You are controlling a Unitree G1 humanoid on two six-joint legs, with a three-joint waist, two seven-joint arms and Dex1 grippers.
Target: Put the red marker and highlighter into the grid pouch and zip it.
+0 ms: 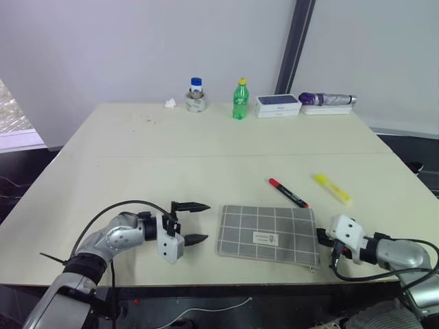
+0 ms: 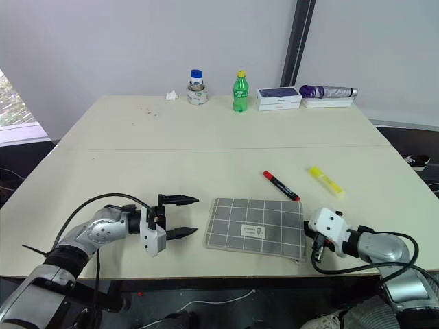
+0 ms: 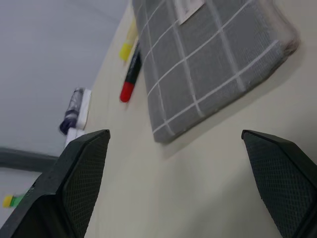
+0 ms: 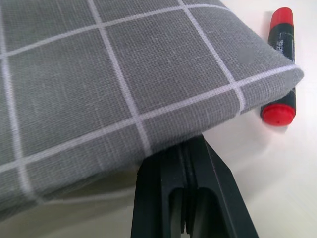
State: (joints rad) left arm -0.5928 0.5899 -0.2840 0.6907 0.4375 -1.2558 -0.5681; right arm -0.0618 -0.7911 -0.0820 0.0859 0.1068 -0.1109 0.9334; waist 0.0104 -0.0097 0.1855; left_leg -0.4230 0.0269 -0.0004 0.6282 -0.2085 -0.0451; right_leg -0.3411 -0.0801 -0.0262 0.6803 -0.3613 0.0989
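My right gripper (image 4: 185, 173) is clenched at the grid pouch's (image 1: 269, 232) near right edge, maybe on the zipper end, so I'd steady its far side with the splayed left gripper (image 1: 195, 223), red marker (image 1: 288, 192) and highlighter (image 1: 333, 189) waiting just beyond.

marker (image 1: 288, 192) behind pouch (image 1: 269, 232) — highlighter (image 1: 333, 189) right
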